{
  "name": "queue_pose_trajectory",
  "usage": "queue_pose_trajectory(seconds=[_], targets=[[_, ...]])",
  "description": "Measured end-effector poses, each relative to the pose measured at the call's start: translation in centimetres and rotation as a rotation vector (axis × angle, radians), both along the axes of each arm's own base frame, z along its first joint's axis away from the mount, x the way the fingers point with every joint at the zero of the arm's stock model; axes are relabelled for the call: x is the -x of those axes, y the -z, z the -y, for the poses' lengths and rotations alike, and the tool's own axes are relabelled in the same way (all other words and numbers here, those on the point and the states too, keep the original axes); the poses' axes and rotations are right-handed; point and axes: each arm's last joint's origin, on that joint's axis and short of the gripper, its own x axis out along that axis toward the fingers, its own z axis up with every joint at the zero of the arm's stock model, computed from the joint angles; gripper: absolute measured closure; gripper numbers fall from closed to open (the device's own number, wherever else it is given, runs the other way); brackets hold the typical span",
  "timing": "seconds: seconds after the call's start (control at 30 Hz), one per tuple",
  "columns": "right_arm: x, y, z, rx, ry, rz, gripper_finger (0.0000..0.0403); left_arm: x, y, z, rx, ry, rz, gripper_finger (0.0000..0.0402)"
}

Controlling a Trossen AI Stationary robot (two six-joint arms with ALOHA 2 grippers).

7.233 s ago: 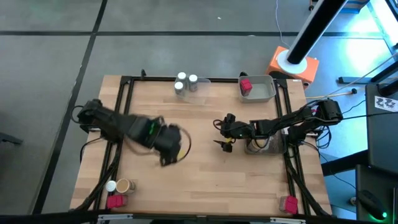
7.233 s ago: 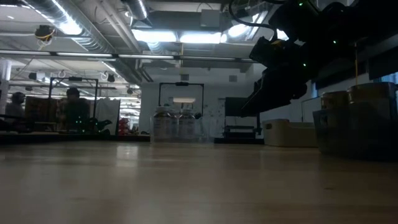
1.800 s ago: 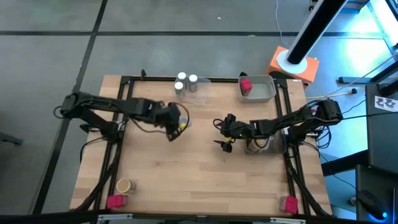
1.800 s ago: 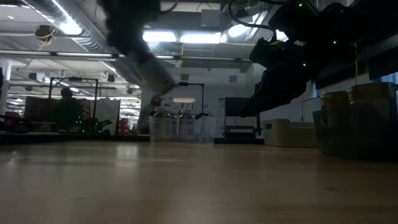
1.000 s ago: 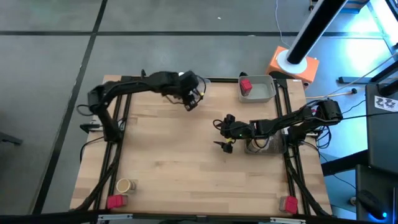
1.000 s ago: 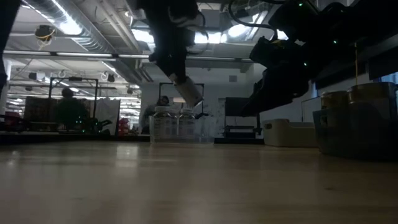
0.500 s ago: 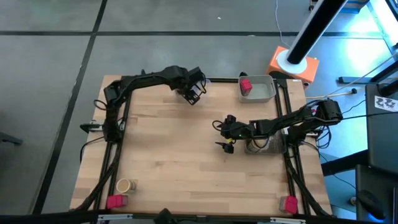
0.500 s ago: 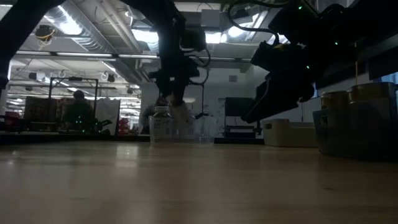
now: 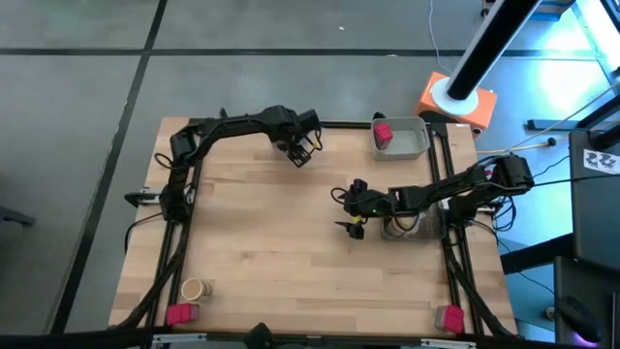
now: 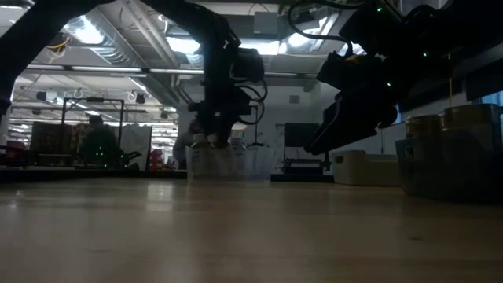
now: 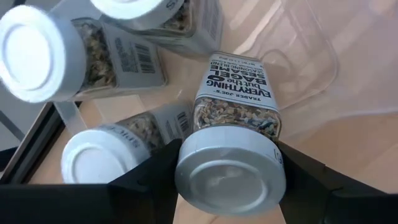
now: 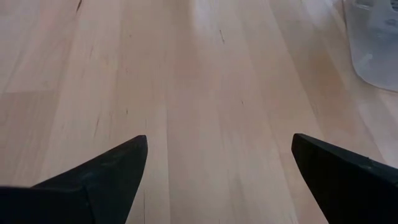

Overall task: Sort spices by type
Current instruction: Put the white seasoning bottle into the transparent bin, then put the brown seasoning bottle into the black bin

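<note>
The white-lidded jar (image 11: 233,140) sits between the fingers of the left gripper (image 11: 227,180), which clamp it at the lid, one dark finger on each side. Its label reads "TRADER JOE'S" and "EVERYTHING BUT THE BAGEL", and speckled seasoning shows through the clear glass. The jar hangs over the clear tray (image 11: 311,56) at the table's far edge, just beside three more white-lidded jars (image 11: 93,155) standing in that tray; their labels carry barcodes, with text too small to read. Right of the tray, a grey bin (image 9: 412,145) holds a red-pink packet (image 9: 383,132). Well apart from the tray, the right gripper (image 9: 346,208) waits mid-table, fingers spread wide on nothing.
</note>
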Motion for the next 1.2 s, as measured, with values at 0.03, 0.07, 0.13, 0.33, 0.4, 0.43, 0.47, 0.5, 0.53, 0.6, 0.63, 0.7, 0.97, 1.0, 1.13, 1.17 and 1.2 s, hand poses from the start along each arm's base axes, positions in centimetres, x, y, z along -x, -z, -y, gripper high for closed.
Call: queue_pose_trajectory(seconds=[0.03, 0.07, 0.13, 0.33, 0.4, 0.43, 0.47, 0.5, 0.53, 0.6, 0.63, 0.7, 0.97, 1.0, 1.13, 1.17, 1.2], targets=[[0.0, 0.0, 0.0, 0.0, 0.0, 0.0, 0.0004, 0.0, 0.0, 0.0, 0.0, 0.002, 0.001, 0.0204], [0.0, 0.0, 0.0, -0.001, 0.0, 0.0, 0.0004, 0.0, 0.0, 0.0, 0.001, 0.002, -0.003, 0.0203], [0.0, 0.0, 0.0, -0.001, 0.0, 0.0, 0.0004, 0.0, 0.1, 0.0, 0.003, 0.001, -0.005, 0.0195], [0.0, 0.0, 0.0, -0.001, 0.0, 0.0, 0.0004, 0.1, 0.1, -0.2, 0.004, -0.023, 0.001, 0.0167], [0.0, 0.0, 0.0, -0.001, 0.0, 0.0, 0.0004, 0.2, 0.1, -0.2, 0.005, -0.028, 0.002, 0.0163], [0.0, 0.0, 0.0, -0.001, 0.0, 0.0, 0.0004, 0.2, 0.1, -0.3, 0.005, -0.029, 0.002, 0.0163], [0.0, 0.0, 0.0, -0.001, 0.0, 0.0, 0.0004, 0.2, 0.1, -0.3, 0.005, -0.03, 0.002, 0.0163], [0.0, 0.0, 0.0, -0.001, 0.0, 0.0, 0.0004, 0.2, 0.0, -0.3, 0.005, -0.03, 0.004, 0.0163], [0.0, 0.0, 0.0, -0.001, 0.0, 0.0, 0.0004, 0.3, -0.1, -0.3, 0.003, -0.032, 0.006, 0.0164], [0.0, 0.0, 0.0, -0.001, 0.0, 0.0, 0.0004, 0.4, -0.5, -0.3, -0.001, -0.032, 0.015, 0.0165], [0.0, 0.0, 0.0, -0.001, 0.0, 0.0, 0.0004, 0.5, -0.8, -0.2, -0.004, -0.032, 0.021, 0.0164], [0.0, 0.0, 0.0, -0.001, 0.0, 0.0, 0.0004, 0.7, -1.8, -0.1, -0.008, -0.031, 0.031, 0.0165], [0.0, 0.0, 0.0, -0.001, 0.0, -0.003, 0.0004, 1.6, -8.0, 3.0, -0.047, 0.032, 0.126, 0.0164], [0.0, 0.0, 0.0, -0.001, 0.0, -0.003, 0.0004, 1.8, -8.9, 3.9, -0.052, 0.052, 0.141, 0.0164], [0.1, 0.1, 0.0, 0.0, 0.0, -0.011, 0.0004, 2.5, -11.8, 8.5, -0.035, 0.168, 0.208, 0.0164], [0.1, 0.1, 0.0, 0.0, 0.0, -0.01, 0.0004, 2.8, -12.5, 9.8, -0.029, 0.193, 0.236, 0.0164], [0.1, 0.1, 0.0, 0.0, 0.0, -0.012, 0.0004, 3.0, -13.0, 11.0, -0.024, 0.213, 0.254, 0.0164]])
